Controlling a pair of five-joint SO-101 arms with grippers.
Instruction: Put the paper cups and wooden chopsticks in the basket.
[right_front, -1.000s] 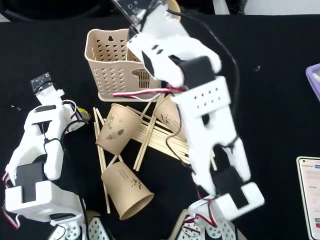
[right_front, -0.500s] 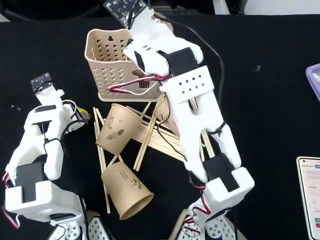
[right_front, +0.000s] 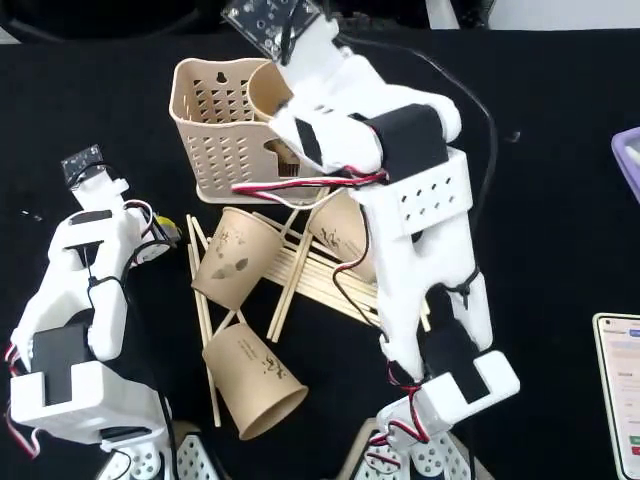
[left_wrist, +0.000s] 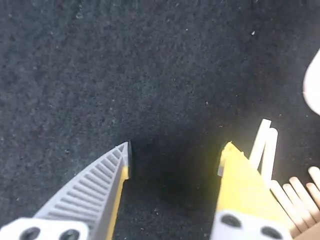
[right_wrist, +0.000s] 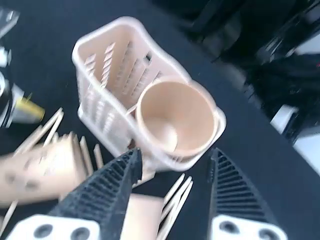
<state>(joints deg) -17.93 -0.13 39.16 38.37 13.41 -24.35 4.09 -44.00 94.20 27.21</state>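
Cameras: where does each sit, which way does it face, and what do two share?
High view: fixed above the table, looking down on the basket, loose cups, chopsticks and both white arms.
Left wrist view: on the left wrist, facing down at table and chopstick ends; the open left pincer shows.
Right wrist view: on the right wrist, above the basket holding a paper cup; the open right pincer shows.
Shared: high and right wrist views both show that basket and cup.

Left claw agape beside wooden chopsticks
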